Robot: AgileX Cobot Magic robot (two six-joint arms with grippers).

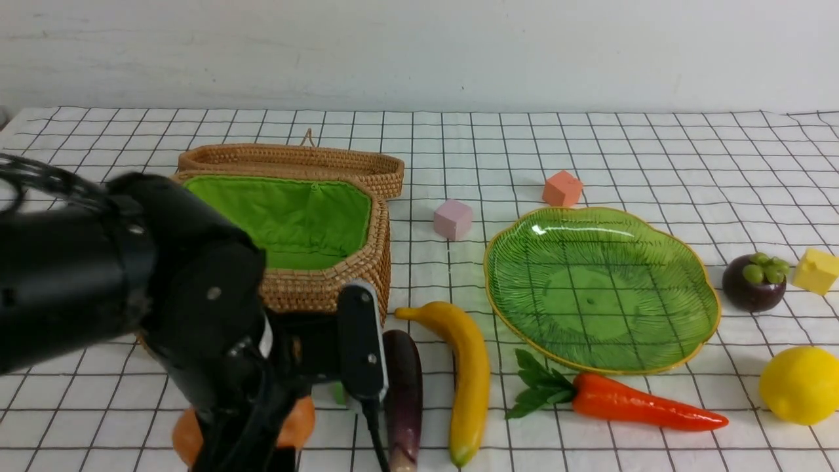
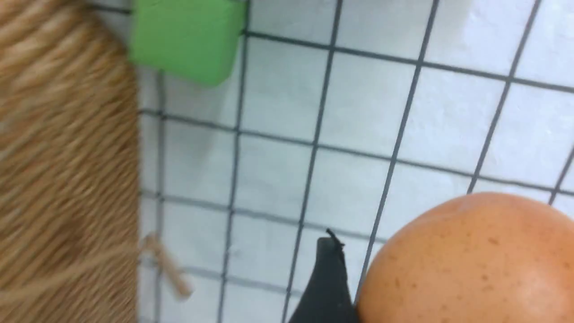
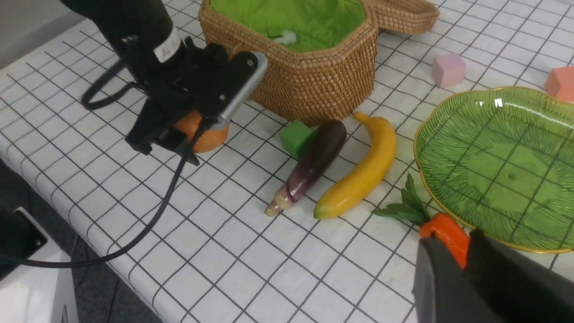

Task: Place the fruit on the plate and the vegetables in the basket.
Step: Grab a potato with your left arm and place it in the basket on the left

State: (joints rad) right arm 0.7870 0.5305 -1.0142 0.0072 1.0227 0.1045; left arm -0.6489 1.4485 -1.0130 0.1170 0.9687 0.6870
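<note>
Front view: potato (image 1: 297, 425) at the left gripper (image 1: 252, 446), on the near side of the basket (image 1: 321, 288).
Left wrist view: smooth, rounded, likely stiff and slippery; best taken across its middle; pinching cannot be told. Right wrist view: right gripper (image 3: 471, 251), closure unclear.

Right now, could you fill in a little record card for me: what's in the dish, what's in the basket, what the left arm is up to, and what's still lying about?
green dish: empty
basket: open, no vegetables visible
left gripper: at the potato; grip unclear
vegetables on table: eggplant, carrot
fruit on table: banana, lemon, mangosteen
</note>
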